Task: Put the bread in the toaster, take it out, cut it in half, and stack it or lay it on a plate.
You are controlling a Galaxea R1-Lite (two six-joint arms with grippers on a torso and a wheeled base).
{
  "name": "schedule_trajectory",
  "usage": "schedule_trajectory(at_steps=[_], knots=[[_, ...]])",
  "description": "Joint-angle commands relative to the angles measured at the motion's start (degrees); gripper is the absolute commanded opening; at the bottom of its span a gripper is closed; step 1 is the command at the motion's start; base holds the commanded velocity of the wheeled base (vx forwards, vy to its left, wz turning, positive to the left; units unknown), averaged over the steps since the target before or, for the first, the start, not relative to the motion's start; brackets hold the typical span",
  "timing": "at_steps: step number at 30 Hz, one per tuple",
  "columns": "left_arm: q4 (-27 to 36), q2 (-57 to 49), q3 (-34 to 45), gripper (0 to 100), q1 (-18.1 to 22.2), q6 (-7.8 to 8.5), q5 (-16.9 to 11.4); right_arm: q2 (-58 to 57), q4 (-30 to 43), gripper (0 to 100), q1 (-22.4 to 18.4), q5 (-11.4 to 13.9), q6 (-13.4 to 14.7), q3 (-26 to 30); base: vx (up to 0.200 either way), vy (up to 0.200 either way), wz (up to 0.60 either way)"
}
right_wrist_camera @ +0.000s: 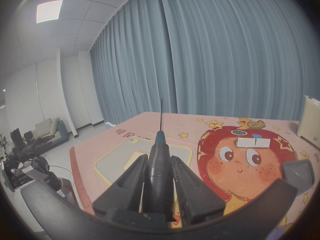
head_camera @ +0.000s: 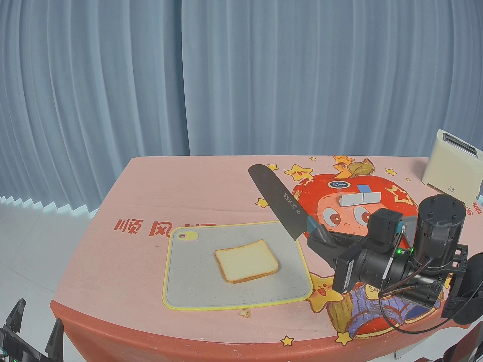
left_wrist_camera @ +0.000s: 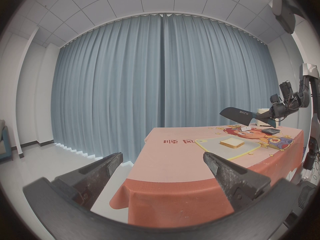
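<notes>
Item inventory of the work scene, by kind and number.
One slice of bread [head_camera: 246,261], centre of the frame; one cutting board [head_camera: 191,282], around and below centre; one knife [head_camera: 278,200], just right of centre; one toaster [head_camera: 451,169], at the right edge; two small white blocks [head_camera: 350,199] and one blue piece [head_camera: 363,188], right of centre; one crumb [head_camera: 244,313], lower centre; one cloth-covered table [head_camera: 151,192], across the lower half; two curtain panels [head_camera: 100,76], across the upper half; two grippers, namely one right gripper [head_camera: 316,233] at lower right and one left gripper [head_camera: 36,323] in the lower left corner.
</notes>
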Motion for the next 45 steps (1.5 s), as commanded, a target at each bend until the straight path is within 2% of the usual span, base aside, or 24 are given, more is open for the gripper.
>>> schedule_trajectory(at_steps=[1, 8, 19, 25, 26, 41, 45], knots=[[-0.02, 0.09, 1.01, 100, 0.02, -0.07, 0.00, -0.25, -0.06, 0, 3.03, -0.25, 1.07, 0.28, 0.000, 0.000, 0.00], [-0.02, 0.09, 1.01, 100, 0.02, -0.07, 0.00, -0.42, -0.15, 0, 3.38, -0.34, 0.98, 0.63, 0.000, 0.000, 0.00], [-0.11, 0.09, 1.01, 100, 0.02, -0.07, 0.00, -0.51, -0.77, 0, 6.64, 0.36, 0.72, 2.30, 0.000, 0.000, 0.00], [-0.19, 0.09, 1.01, 100, 0.02, -0.34, 0.09, -0.60, -0.68, 0, 6.72, 0.36, 0.63, 2.39, 0.000, 0.000, 0.00], [-0.19, 0.09, 1.01, 0, 0.02, -0.34, 0.09, -0.69, -0.68, 0, 6.72, 0.36, 0.63, 2.39, 0.000, 0.000, 0.00], [-0.19, 0.09, 1.01, 0, 0.02, -0.07, 0.09, -0.60, -0.59, 0, 6.72, 0.27, 0.54, 2.56, 0.000, 0.000, 0.00], [-0.19, 0.09, 1.01, 0, -0.07, 0.72, -0.62, -0.86, -0.59, 0, 6.72, 0.10, 0.45, 2.48, 0.000, 0.000, 0.00]])
